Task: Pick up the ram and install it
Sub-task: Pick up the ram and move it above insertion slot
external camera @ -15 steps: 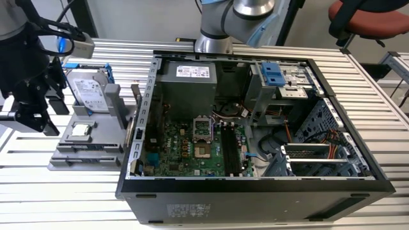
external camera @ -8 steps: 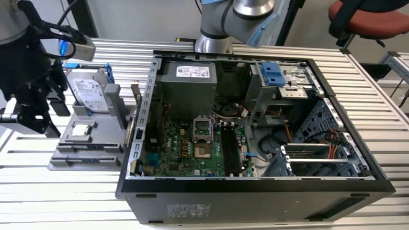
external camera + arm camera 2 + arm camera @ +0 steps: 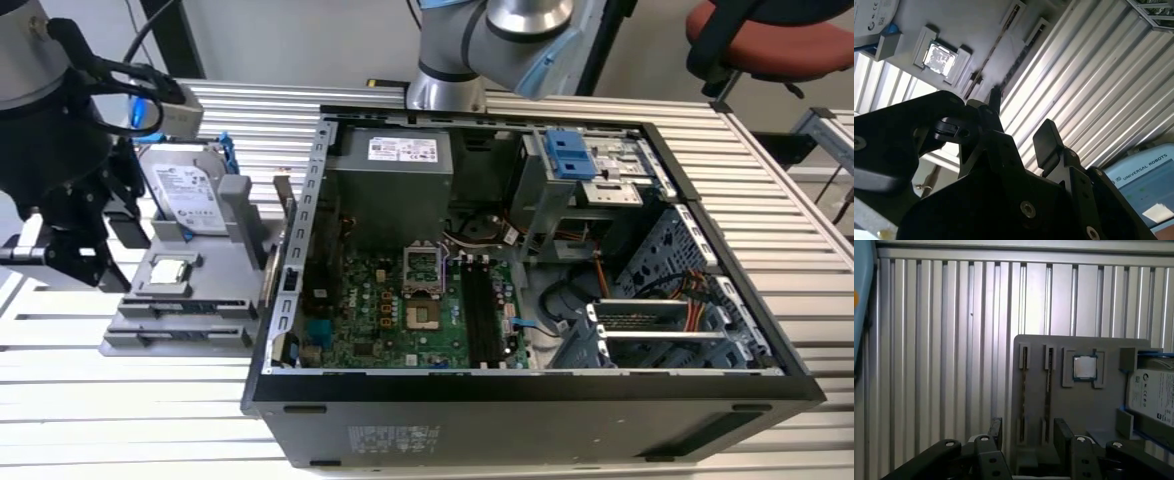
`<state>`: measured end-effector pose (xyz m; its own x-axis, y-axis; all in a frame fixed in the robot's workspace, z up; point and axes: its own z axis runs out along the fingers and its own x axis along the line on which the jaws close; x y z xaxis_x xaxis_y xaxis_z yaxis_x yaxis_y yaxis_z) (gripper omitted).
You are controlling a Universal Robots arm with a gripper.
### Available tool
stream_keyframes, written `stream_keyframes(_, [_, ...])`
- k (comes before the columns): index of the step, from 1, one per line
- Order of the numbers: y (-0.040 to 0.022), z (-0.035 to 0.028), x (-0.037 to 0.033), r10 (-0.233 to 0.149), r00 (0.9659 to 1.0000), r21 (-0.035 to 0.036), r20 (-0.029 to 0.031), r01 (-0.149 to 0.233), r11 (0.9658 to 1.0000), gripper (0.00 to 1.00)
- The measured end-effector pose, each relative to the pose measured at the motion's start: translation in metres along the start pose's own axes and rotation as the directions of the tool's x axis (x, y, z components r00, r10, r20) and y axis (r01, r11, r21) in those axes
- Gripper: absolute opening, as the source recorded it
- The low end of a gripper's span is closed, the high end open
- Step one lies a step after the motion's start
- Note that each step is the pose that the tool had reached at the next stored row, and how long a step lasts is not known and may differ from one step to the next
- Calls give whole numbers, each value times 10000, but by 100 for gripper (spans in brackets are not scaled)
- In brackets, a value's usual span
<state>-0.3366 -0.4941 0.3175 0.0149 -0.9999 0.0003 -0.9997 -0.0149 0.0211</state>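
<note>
At the exterior view's far left, the black two-finger gripper is held over the ribbed aluminium table, just beside the grey plastic parts holder. In the first wrist view its fingers are spread wide and nothing is held. The long, thin, dark circuit-board ram is seated on edge in a holder slot, untouched, with a similar stick alongside. The square silver processor and silver hard drive are logged on the holder. The open black computer case is found right of it, with the green motherboard exposed.
</note>
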Motion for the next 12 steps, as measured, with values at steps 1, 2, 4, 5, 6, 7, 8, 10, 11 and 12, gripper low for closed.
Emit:
stream_keyframes(1, [0,17,0,0,10000,0,-2,0,10000,100])
stream_keyframes(2, [-1,32,0,0,10000,0,-3,0,10000,100])
stream_keyframes(4, [-2,67,0,-1,10000,0,-3,1,10000,100])
stream_keyframes(5, [-2,83,0,0,10000,0,-3,0,10000,100])
stream_keyframes(6, [-2,99,0,0,10000,0,-3,0,10000,100])
stream_keyframes(7, [-3,115,0,0,10000,0,-4,0,10000,100])
stream_keyframes(8, [-3,130,0,0,10000,0,-6,0,10000,100])
stream_keyframes(10, [-3,158,0,1,10000,0,-10,-1,10000,100])
stream_keyframes(11, [-3,171,0,1,10000,0,-12,-1,10000,100])
stream_keyframes(12, [-4,184,0,0,10000,0,-13,0,10000,100])
